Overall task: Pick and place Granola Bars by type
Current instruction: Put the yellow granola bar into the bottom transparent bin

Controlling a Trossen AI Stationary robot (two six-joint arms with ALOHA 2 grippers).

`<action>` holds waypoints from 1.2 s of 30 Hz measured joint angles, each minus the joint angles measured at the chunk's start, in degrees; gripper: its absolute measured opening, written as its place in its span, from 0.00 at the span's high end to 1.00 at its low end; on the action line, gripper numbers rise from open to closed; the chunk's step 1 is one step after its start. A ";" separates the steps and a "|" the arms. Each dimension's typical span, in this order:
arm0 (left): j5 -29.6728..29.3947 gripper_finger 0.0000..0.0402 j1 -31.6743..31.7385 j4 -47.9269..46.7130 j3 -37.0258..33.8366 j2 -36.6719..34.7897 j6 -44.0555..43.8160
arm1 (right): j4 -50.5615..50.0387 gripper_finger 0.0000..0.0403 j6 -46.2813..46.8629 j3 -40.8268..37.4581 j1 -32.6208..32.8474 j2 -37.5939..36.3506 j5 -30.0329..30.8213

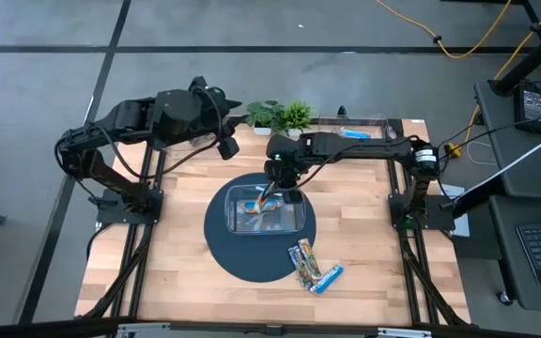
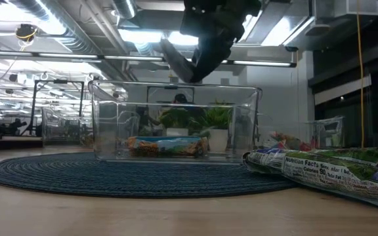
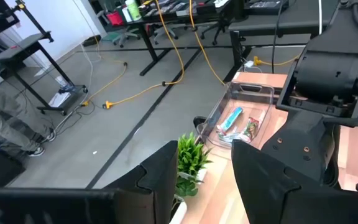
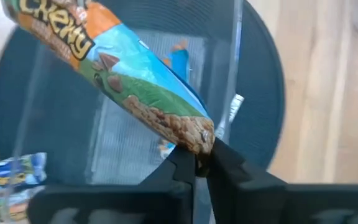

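Clamped between the right pincer's (image 4: 201, 163) closed fingers is a bar (image 4: 120, 78) in an orange, blue and green wrapper, held by one end and slanting away toward the upper left of the right wrist view. Below it are seen a clear bin (image 1: 265, 208) and the round dark mat (image 1: 220, 246) on the tabletop (image 1: 167, 272). In the high view the right arm is stretched from the right edge toward the centre, its pincer (image 1: 272, 192) hanging over the bin, where one more bar lies. Three further bars (image 1: 313, 265) lie at the mat's lower right edge. The left arm is folded at the upper left; its pincer (image 3: 199, 180) is held open, fingers apart, near a small plant (image 1: 281, 115). A second bin (image 3: 238, 118) with bars is seen at the tabletop's top edge.
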 joint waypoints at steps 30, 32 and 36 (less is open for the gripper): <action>5.71 0.64 0.00 -2.22 0.00 0.04 1.92 | 13.85 0.91 22.77 -17.65 6.71 0.31 5.79; 6.50 0.64 0.00 -2.21 0.02 0.04 1.92 | 13.70 0.89 23.19 -18.51 6.71 0.31 5.80; 6.78 0.64 0.00 -2.21 0.02 0.04 1.83 | 14.03 0.87 23.85 -19.46 6.67 0.31 5.79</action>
